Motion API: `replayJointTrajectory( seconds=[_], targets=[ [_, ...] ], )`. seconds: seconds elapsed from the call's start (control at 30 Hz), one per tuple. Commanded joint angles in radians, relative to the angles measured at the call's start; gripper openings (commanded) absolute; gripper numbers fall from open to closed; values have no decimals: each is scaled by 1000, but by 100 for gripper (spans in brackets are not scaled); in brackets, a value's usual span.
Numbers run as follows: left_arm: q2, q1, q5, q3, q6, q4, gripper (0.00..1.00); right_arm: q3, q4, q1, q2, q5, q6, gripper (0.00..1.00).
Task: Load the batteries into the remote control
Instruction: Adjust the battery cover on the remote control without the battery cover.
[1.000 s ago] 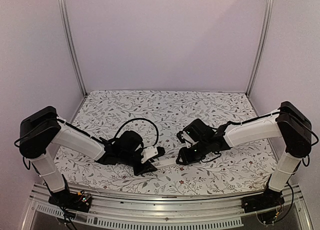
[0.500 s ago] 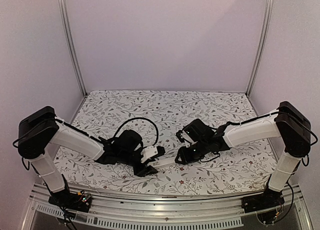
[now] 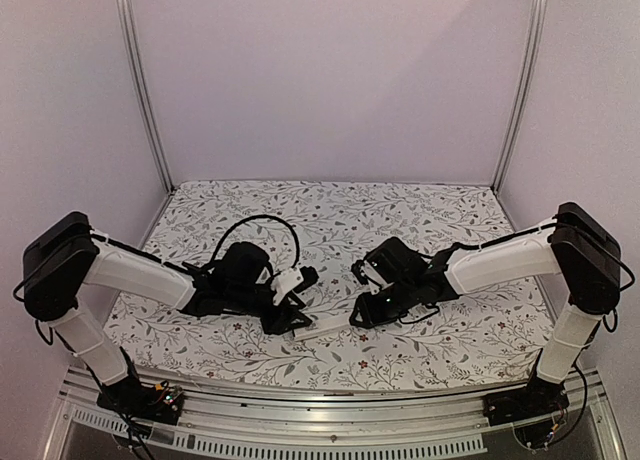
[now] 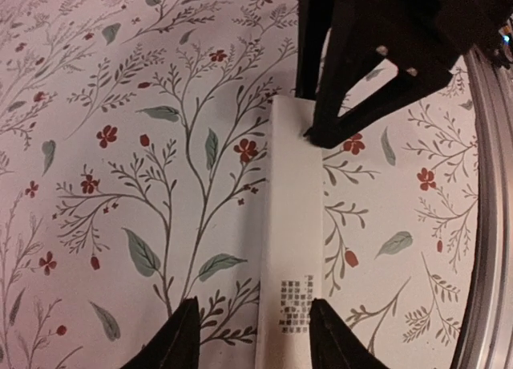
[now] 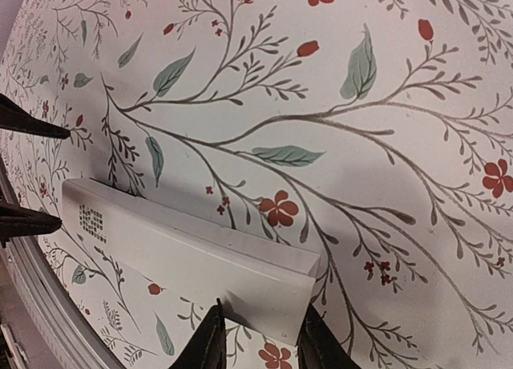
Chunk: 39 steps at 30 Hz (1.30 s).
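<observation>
The white remote control point(image 3: 326, 325) lies near the front middle of the floral cloth. My right gripper point(image 3: 362, 315) is shut on its right end; in the right wrist view the remote point(image 5: 184, 253) has its near end between my fingertips point(image 5: 210, 345). My left gripper point(image 3: 297, 298) is open and stands just above and behind the remote's left end without touching it. In the left wrist view the remote point(image 4: 292, 225) runs away from me, its dark patch point(image 4: 295, 305) between my spread fingers point(image 4: 186, 341). No battery shows in any view.
The floral cloth point(image 3: 330, 220) covers the table. A metal rail point(image 3: 300, 395) runs along the front edge, close to the remote. A black cable point(image 3: 262, 225) loops above my left wrist. Lilac walls stand behind and at both sides.
My left gripper has let go of the remote's left end, opened and drawn back up and to the left. The right gripper still holds the right end; the remote has shifted slightly left.
</observation>
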Motion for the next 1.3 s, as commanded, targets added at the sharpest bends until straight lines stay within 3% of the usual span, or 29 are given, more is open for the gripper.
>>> replayJointTrajectory(
  seconds=[0.0, 0.3, 0.4, 0.6, 0.67, 0.8, 0.9, 1.03, 1.27],
  targets=[
    [-5, 19, 19, 8, -67, -58, 43, -7, -86, 6, 45, 62, -15, 29],
    [41, -6, -11, 5, -88, -106, 40, 2, -87, 4, 50, 67, -20, 28],
    [61, -5, -47, 10, -92, -116, 31, 2, -90, 4, 46, 70, -22, 28],
    [73, -7, -5, 28, -88, -127, 31, 0, -94, 4, 41, 75, -25, 27],
    [48, -8, 11, 17, -88, -124, 35, 2, -95, 3, 38, 78, -25, 27],
    [-46, -10, 2, -37, -90, -59, 64, 3, -94, 1, 40, 82, -30, 27],
    [-100, -38, -23, -75, -81, -17, 76, 6, -93, 0, 42, 83, -32, 27],
    [-86, -119, -163, -67, -46, -72, 79, 9, -93, -2, 42, 84, -36, 27],
    [-17, -142, -252, -17, -18, -94, 77, 20, -94, -7, 51, 84, -47, 27]
  ],
)
